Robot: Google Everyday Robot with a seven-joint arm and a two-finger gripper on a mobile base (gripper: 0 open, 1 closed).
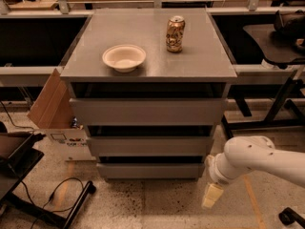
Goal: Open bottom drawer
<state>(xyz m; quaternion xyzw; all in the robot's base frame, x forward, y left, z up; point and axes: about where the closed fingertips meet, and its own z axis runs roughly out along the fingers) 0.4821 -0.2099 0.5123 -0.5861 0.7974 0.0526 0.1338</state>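
Hanging near the floor, gripper [211,196] has bottom drawer [150,170] just up-left of it, not yet pulled out; gripper apart or together, can't tell. Drawer front: stiff, smooth, no handle, prob. light, so hook its top edge.

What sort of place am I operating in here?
Probably a lab or workshop: a grey drawer cabinet stands between benches, with a cardboard box and loose cables on the speckled floor. The gripper hangs low beside the bottom drawer.
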